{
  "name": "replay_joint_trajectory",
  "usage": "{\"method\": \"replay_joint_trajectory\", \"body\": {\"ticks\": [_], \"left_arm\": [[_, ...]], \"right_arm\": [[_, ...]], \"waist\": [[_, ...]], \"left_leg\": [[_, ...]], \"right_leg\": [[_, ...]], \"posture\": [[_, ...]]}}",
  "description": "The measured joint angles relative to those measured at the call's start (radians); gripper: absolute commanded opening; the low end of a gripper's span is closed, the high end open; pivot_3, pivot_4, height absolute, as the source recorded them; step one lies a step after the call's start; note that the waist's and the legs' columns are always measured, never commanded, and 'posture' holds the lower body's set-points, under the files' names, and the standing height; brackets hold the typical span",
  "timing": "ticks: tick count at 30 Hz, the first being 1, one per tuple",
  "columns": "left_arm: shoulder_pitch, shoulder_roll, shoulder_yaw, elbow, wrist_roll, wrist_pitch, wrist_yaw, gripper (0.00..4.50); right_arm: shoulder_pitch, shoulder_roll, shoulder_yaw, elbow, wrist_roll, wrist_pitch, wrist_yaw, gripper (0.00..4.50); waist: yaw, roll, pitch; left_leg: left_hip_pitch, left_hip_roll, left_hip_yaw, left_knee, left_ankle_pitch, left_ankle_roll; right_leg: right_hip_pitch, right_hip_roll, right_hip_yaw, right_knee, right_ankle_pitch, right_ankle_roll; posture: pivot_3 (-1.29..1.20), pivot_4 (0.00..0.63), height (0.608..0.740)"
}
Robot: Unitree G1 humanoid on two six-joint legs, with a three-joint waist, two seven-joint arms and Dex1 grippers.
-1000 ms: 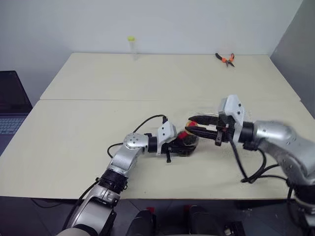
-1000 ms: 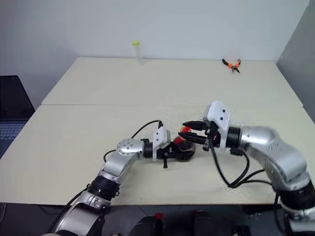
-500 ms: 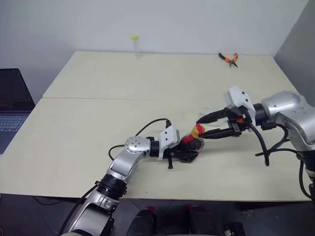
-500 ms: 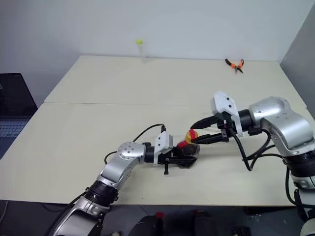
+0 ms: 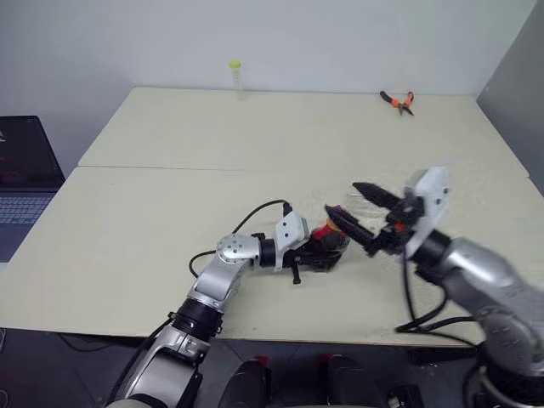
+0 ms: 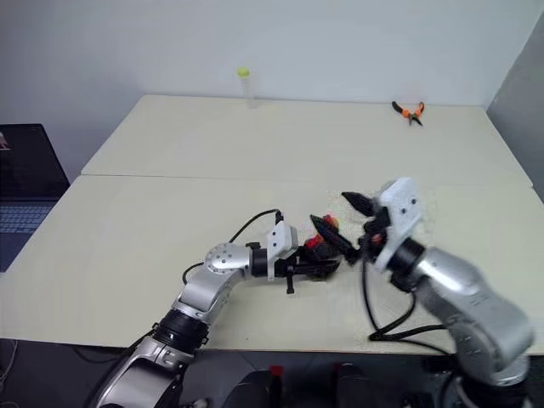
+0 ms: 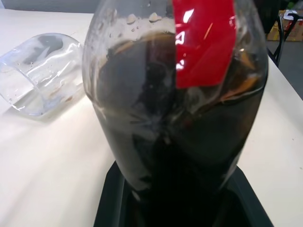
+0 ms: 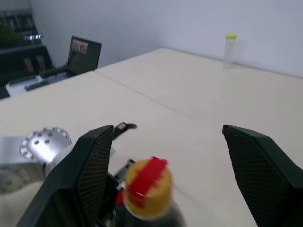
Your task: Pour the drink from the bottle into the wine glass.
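My left gripper (image 5: pixel 321 252) is shut on the body of the bottle (image 5: pixel 329 241), which stands near the table's front edge. The left wrist view shows the bottle (image 7: pixel 175 104) close up, with its red label and the dark drink (image 7: pixel 165 161) inside. Its yellow cap (image 8: pixel 147 189) with a red strip is on. My right gripper (image 5: pixel 342 198) is open wide just right of the bottle, and its fingers (image 8: pixel 92 165) stand either side of the cap without touching it. The wine glass (image 7: pixel 40 71) shows as a clear bowl beside the bottle and seems tipped over; its stem is hidden.
At the table's far edge stand a slim clear tube with a yellow-green cap (image 5: pixel 235 75) and orange pliers (image 5: pixel 396 100). A laptop (image 5: pixel 25 170) sits off the left side. A seam (image 5: pixel 212 168) crosses the table. Black cables hang from both wrists.
My right gripper has gone from nearly closed at the bottle's cap to wide open. Its arm swung out to the right, then back toward the near edge. The left gripper kept still on the bottle.
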Motion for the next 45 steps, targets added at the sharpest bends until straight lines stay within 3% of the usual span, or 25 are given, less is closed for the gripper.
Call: {"method": "replay_joint_trajectory", "body": {"ticks": [9,12,18,25,27,33,38,42,45], "left_arm": [[-0.006,0.000,0.000,0.012,0.001,-0.015,-0.001,0.74],[-0.006,0.000,0.000,0.012,0.001,-0.015,0.001,0.74],[-0.008,-0.001,-0.001,0.013,0.008,-0.015,0.004,0.74],[-0.008,-0.001,-0.001,0.013,0.017,-0.017,0.002,0.70],[-0.008,-0.001,-0.001,0.012,0.018,-0.016,0.002,0.69],[-0.007,0.001,-0.009,-0.012,0.019,0.011,0.002,0.69],[0.006,0.016,-0.005,-0.042,0.019,0.024,0.004,0.69],[0.015,0.020,-0.004,-0.055,0.017,0.027,0.004,0.69],[0.024,0.025,-0.005,-0.068,0.017,0.027,0.003,0.68]], "right_arm": [[0.033,0.012,0.049,0.001,-0.060,-0.027,-0.048,3.91],[0.042,0.012,0.049,0.002,-0.061,-0.040,-0.043,3.33],[0.065,0.010,0.055,0.005,-0.055,-0.060,-0.011,1.27],[0.066,-0.025,0.045,0.033,-0.045,-0.091,0.048,1.27],[0.040,-0.074,0.031,0.088,-0.020,-0.118,0.128,1.27],[-0.171,-0.318,0.081,0.434,0.003,-0.257,0.594,1.27],[-0.364,-0.385,0.210,0.666,-0.040,-0.352,0.846,1.27],[-0.407,-0.387,0.236,0.707,-0.058,-0.360,0.908,1.27],[-0.384,-0.387,0.214,0.652,-0.055,-0.308,0.881,2.30]], "waist": [[-0.004,0.000,0.000],[-0.005,0.000,0.000],[-0.012,0.000,0.000],[-0.014,0.000,0.000],[-0.015,0.000,0.000],[-0.022,0.000,0.000],[-0.027,0.000,0.000],[-0.024,0.000,0.000],[-0.022,0.000,0.000]], "left_leg": [[0.000,0.001,0.000,0.000,-0.002,0.003],[0.000,0.001,0.000,0.000,-0.002,0.003],[0.000,0.001,0.000,0.000,-0.002,0.003],[0.001,0.001,0.000,0.000,-0.002,0.003],[0.001,0.000,0.000,0.000,-0.002,0.004],[0.003,0.001,0.001,-0.001,-0.002,0.004],[0.003,0.002,0.001,0.000,-0.002,0.004],[0.002,0.002,0.000,0.000,-0.002,0.004],[0.002,0.002,0.000,0.000,-0.002,0.004]], "right_leg": [[0.000,0.001,0.000,0.000,0.000,0.000],[0.000,0.001,0.000,0.000,0.000,0.000],[0.000,0.001,0.000,0.000,0.000,0.000],[0.001,0.001,0.000,0.000,0.000,0.000],[0.001,0.001,0.000,0.000,0.000,0.000],[0.003,0.002,-0.001,-0.001,0.000,0.000],[0.002,0.002,0.000,-0.001,0.000,0.000],[0.002,0.000,0.000,-0.001,0.000,0.000],[0.002,-0.001,0.000,-0.001,0.000,0.000]], "posture": [[0.00,0.150,0.740],[0.00,0.150,0.740],[0.00,0.150,0.740],[0.00,0.150,0.740],[0.00,0.150,0.740],[0.00,0.150,0.740],[0.00,0.150,0.740],[0.00,0.150,0.740],[0.00,0.150,0.740]]}}
